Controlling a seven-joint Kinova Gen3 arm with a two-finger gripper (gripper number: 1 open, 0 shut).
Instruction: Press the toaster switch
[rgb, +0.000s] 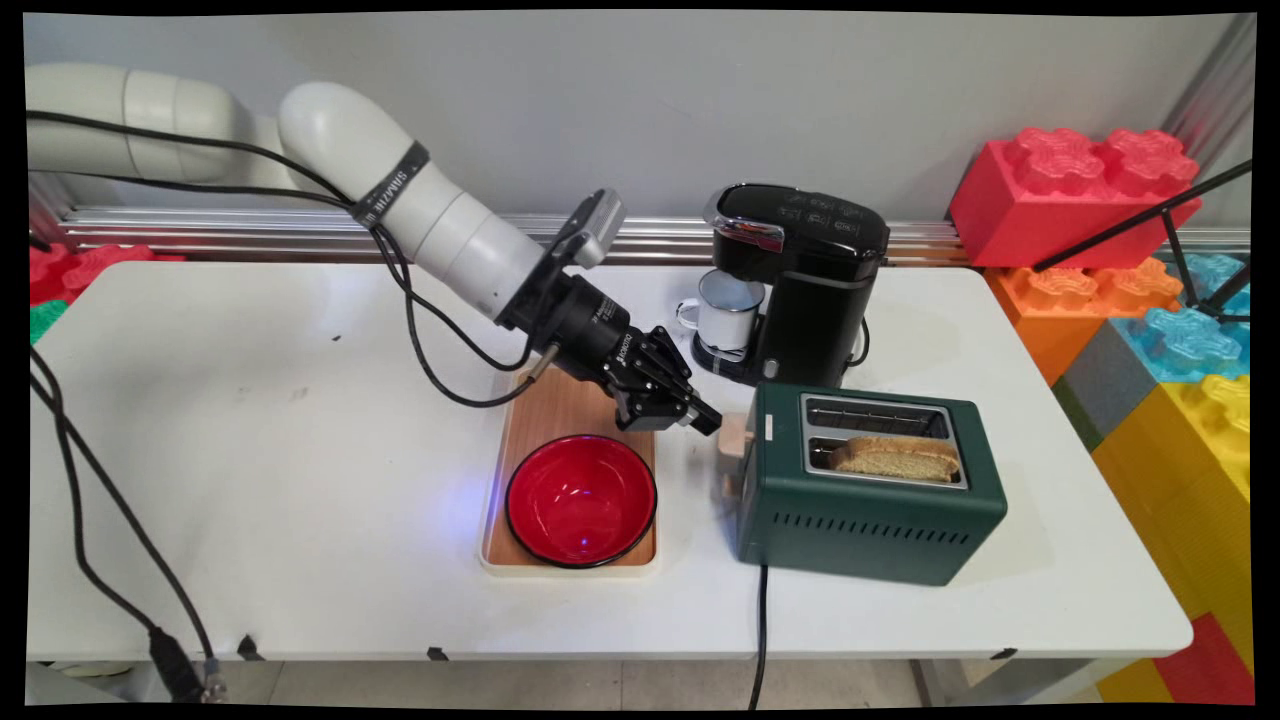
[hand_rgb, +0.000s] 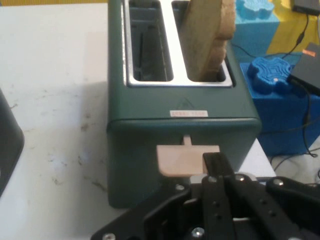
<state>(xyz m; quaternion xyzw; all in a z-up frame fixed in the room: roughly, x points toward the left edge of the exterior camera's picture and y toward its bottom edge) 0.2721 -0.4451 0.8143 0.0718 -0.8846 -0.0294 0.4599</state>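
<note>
A dark green toaster (rgb: 868, 500) stands right of centre, with a slice of toast (rgb: 893, 457) sticking up from its near slot; the far slot is empty. Its beige lever (rgb: 734, 438) sits high on the left end. My gripper (rgb: 706, 417) is shut and its tip rests at the top of that lever. In the hand view the toaster (hand_rgb: 150, 130) fills the middle, the toast (hand_rgb: 206, 35) stands in the right slot, and my gripper (hand_rgb: 212, 161) meets the lever (hand_rgb: 180, 161) at its right part.
A wooden tray (rgb: 560, 415) holding a red bowl (rgb: 581, 499) lies just left of the toaster, under my wrist. Behind stands a black coffee machine (rgb: 805, 285) with a white mug (rgb: 728, 311). Big coloured blocks (rgb: 1075, 190) are stacked at the right. The toaster's cord (rgb: 760, 630) runs off the front edge.
</note>
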